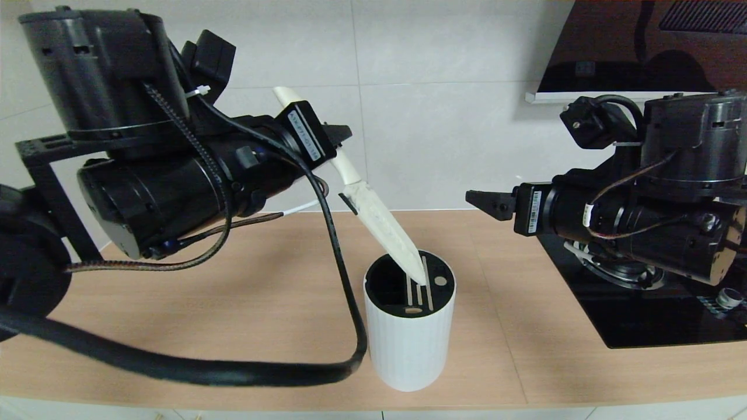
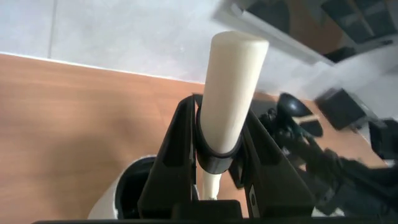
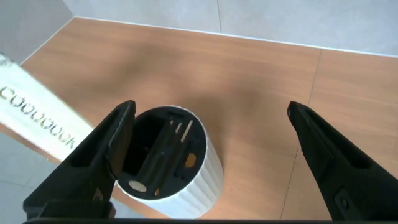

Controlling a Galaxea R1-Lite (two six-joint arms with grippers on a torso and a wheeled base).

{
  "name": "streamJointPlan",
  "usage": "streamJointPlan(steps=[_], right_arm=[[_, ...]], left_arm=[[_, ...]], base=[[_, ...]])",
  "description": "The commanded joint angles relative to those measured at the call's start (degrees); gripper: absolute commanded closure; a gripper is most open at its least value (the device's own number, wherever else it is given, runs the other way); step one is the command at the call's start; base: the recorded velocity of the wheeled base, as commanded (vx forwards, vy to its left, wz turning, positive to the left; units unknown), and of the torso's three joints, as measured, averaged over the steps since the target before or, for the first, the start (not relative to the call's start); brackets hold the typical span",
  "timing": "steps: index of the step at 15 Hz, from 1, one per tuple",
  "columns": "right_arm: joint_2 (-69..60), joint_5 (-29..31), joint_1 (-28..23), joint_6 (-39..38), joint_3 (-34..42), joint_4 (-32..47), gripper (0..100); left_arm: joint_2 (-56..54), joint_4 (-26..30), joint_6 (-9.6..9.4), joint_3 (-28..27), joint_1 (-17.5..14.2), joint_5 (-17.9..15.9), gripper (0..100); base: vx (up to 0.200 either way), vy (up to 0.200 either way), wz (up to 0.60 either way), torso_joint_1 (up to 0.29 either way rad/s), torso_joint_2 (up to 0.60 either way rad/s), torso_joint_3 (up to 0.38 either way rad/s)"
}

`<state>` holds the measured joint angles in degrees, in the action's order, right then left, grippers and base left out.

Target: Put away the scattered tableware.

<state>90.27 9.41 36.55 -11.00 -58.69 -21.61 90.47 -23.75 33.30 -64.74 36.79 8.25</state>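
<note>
One knife is in play: a white ceramic-looking knife with a cream handle [image 1: 378, 224], clamped by its handle between the closed fingers of the left gripper [image 1: 332, 143]. It hangs over a white ribbed cylindrical holder with a black slotted top [image 1: 408, 344], which stands on the pale wooden countertop [image 1: 175, 303] at about 6 o'clock from the centre of the head view.

The relation that matters is the blade's long axis against the narrow slots [image 1: 420, 290]. In the head view the knife runs from the handle end at 11 o'clock down to the tip at 5 o'clock, well off plumb. The tip is still in the air short of the slots, which run roughly 12 to 6 o'clock. The point has neither entered a slot nor come to rest on the black face.

The right gripper [image 1: 485, 203] hovers at about 2 o'clock from the holder with its fingers spread wide and nothing between them, the holder lying below the gap in its wrist view. A black glass cooktop [image 1: 642, 318] lies at 3 o'clock.

My judgement: the left arm must do the insertion, and the blade probably needs to stand nearer upright before it slides down, or it may bind and tip the holder.
</note>
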Motion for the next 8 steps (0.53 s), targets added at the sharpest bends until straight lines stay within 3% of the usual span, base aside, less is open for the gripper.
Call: streamJointPlan(steps=[1, 2, 3, 4, 5, 6, 8], right_arm=[[-0.10, -0.01, -0.34, 0.01, 0.06, -0.01, 0], [0.08, -0.01, -0.34, 0.01, 0.06, -0.01, 0], [0.26, -0.01, -0.34, 0.10, 0.15, -0.01, 0], [0.26, -0.01, -0.34, 0.10, 0.15, -0.01, 0], [0.08, -0.01, -0.95, 0.19, 0.15, -0.01, 0], [0.17, -0.01, -1.13, 0.19, 0.15, -0.01, 0], [0.26, -0.01, -1.13, 0.19, 0.15, -0.01, 0]], left_arm=[[0.85, 1.69, -0.08, -1.26, 1.35, 2.21, 100], [1.56, 1.86, -0.43, -1.35, 1.35, 4.14, 100], [3.23, 1.69, -3.69, -2.14, 1.53, 10.20, 100], [3.23, 1.69, -3.69, -2.14, 1.53, 10.20, 100], [6.04, -0.33, -7.55, -2.32, 4.17, 20.40, 100], [7.18, -3.06, -9.57, -1.96, 5.66, 23.83, 100], [7.71, -6.75, -12.56, -0.56, 7.07, 27.08, 100]], base=[[0.000, 0.000, 0.00, 0.000, 0.00, 0.000], [0.000, 0.000, 0.00, 0.000, 0.00, 0.000], [0.000, 0.000, 0.00, 0.000, 0.00, 0.000], [0.000, 0.000, 0.00, 0.000, 0.00, 0.000], [0.000, 0.000, 0.00, 0.000, 0.00, 0.000], [0.000, 0.000, 0.00, 0.000, 0.00, 0.000], [0.000, 0.000, 0.00, 0.000, 0.00, 0.000]])
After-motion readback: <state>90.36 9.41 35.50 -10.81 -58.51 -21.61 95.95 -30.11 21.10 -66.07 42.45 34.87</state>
